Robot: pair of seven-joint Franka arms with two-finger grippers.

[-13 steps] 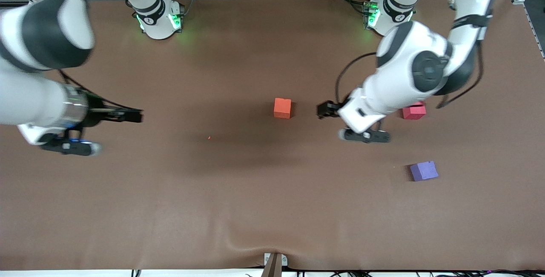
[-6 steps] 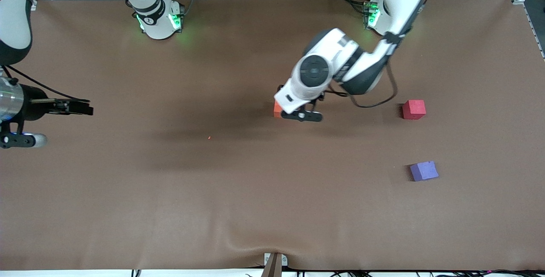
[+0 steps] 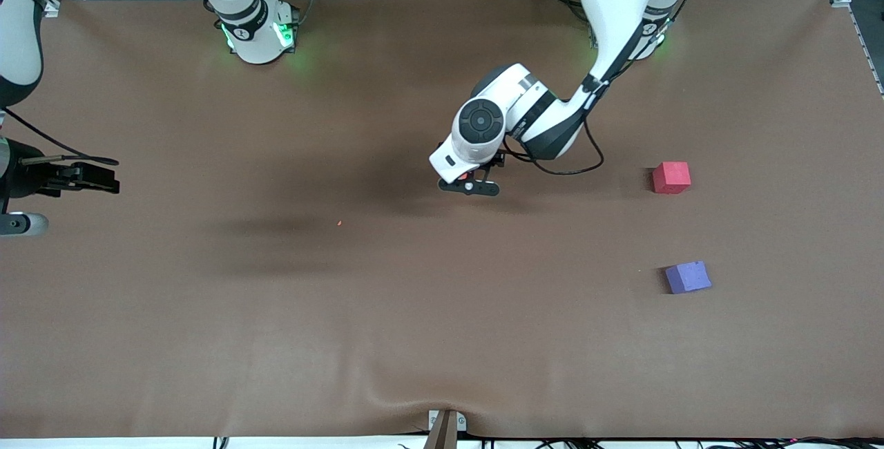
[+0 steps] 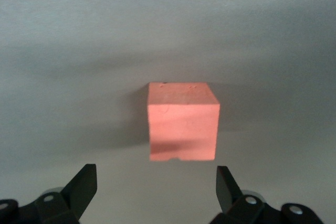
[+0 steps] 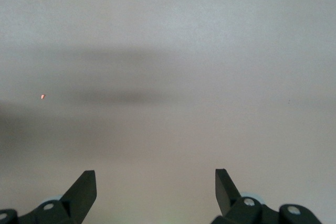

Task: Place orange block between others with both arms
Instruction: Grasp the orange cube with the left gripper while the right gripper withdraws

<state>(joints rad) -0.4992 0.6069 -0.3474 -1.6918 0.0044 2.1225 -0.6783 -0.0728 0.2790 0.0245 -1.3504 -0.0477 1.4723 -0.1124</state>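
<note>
1. Orange foam is what the orange block (image 4: pixel 182 128) appears to be made of; it rests on the brown table (image 3: pixel 387 311) near the middle, well apart from the pinkish-red cube (image 3: pixel 671 177) and the purple-blue cube (image 3: pixel 688 277), which lie toward the left arm's end.
2. The left gripper (image 4: pixel 157 190) is held directly over the orange block with its jaws spread wide; nothing is gripped, and the block is seen framed between the two fingertips in the left wrist view.
3. The right gripper (image 5: pixel 155 190) is parked over bare table at the right arm's end, wide open and empty; that arm waits.
4. The block is judged to be light, soft and slightly compressible, with matte faces unlikely to slip.
5. Hold is best taken on two opposite flat side faces, near mid-height, with modest squeeze so the foam is not deformed.
6. The gap between the other two cubes is open for placement.
</note>
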